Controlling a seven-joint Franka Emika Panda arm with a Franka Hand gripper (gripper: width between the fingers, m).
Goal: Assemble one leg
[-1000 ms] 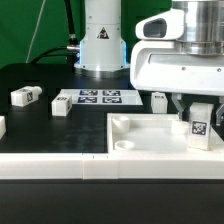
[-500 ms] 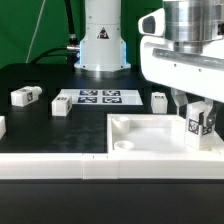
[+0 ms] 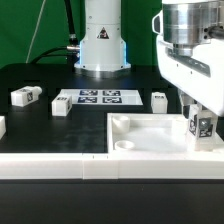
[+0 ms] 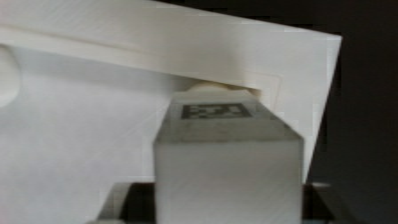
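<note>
Black tabletop fills the scene, with a green backdrop behind the robot's white base. Going from the exterior view's left: a small white block with a tag, then another block, then the marker board lying flat. Further right sits a third small block. In front, a large white panel with a raised rim spans the foreground. At the far right, the gripper is closed on the leg, held upright over the panel's right end, tag facing the camera. The wrist view shows the leg clamped between the fingers, its tip against the panel's corner. Compared with a second ago, gripper and leg have turned.
</note>
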